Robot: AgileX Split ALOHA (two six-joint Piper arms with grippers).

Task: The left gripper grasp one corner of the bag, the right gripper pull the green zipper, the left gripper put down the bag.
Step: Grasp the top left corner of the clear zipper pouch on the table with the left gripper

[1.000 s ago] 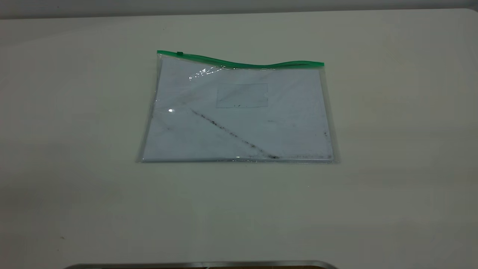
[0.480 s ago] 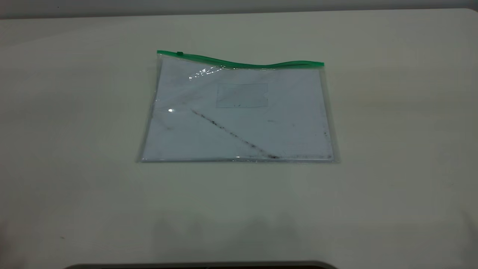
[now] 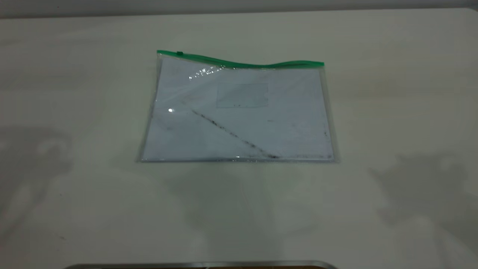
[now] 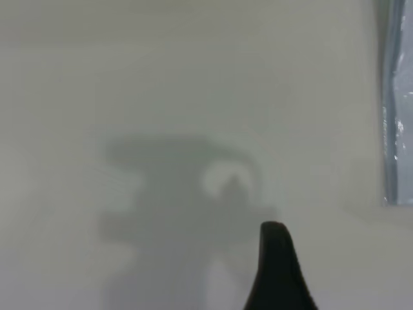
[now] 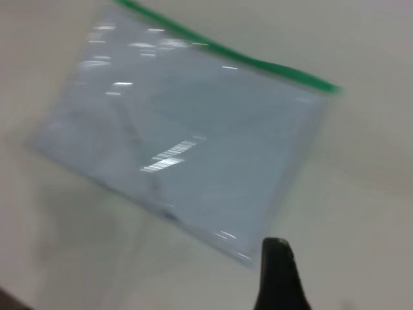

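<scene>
Flat on the table (image 3: 373, 45), the bag (image 3: 239, 116) lies apart from both jaws, their state unclear

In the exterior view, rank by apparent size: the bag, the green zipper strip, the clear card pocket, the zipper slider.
1. the bag, flat on the table, by far the largest.
2. the green zipper, nearly as long as the bag's far edge, but very thin.
3. the card pocket, a small rectangle.
4. the slider, tiny, near the strip's left end.
</scene>
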